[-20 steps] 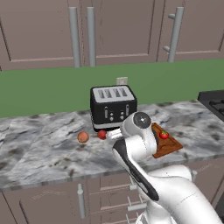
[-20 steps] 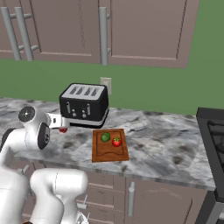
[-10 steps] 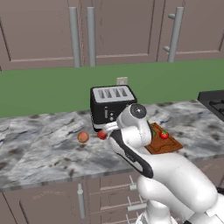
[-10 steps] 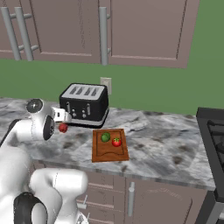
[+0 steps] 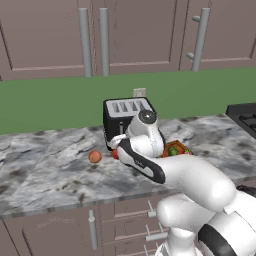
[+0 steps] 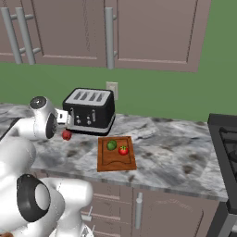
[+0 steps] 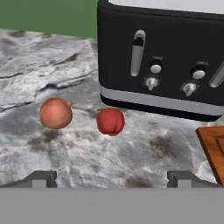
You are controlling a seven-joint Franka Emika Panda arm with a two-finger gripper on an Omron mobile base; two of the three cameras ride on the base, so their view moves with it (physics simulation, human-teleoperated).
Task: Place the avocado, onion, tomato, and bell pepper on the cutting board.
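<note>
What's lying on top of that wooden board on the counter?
On the cutting board lie two things side by side: a round green one and a red one with a green top. In the left base view the arm covers most of the board.

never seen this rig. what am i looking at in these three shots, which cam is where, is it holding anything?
It is a rendered kitchen with a white robot arm on a mobile base. Two cameras sit behind the arm, left and right; the third rides on the hand.

On the grey marble counter: a black four-slot toaster, a round orange-tan onion, a glossy red bell pepper, and a reddish-brown wooden cutting board carrying a green item and a red item.

The two-finger gripper is open, holds nothing, and points at the bell pepper.
</note>
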